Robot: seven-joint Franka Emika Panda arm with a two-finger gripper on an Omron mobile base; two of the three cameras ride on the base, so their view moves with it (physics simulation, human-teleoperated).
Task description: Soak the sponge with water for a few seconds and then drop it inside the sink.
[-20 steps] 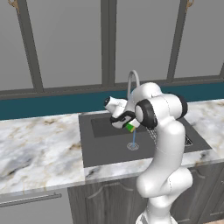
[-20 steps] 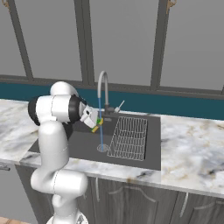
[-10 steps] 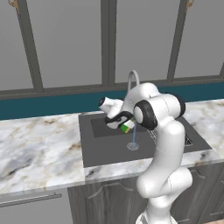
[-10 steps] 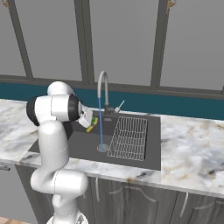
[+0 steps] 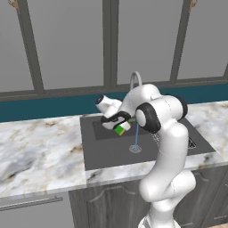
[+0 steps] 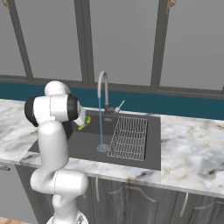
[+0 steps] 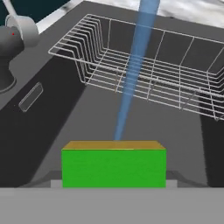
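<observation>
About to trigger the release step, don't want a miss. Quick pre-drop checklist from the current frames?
1. Sponge held in the gripper: ok, the green block sits at the fingers.
2. Sponge above the sink basin, not the counter: ok.
3. Water running from the faucet to the drain: ok.
4. Sponge in the stream now: not ok, it sits beside the stream in both base views.
5. Drop zone clear of the wire rack: ok, the rack is on the far side of the stream.
6. Sponge actually soaked: cannot tell.
</observation>
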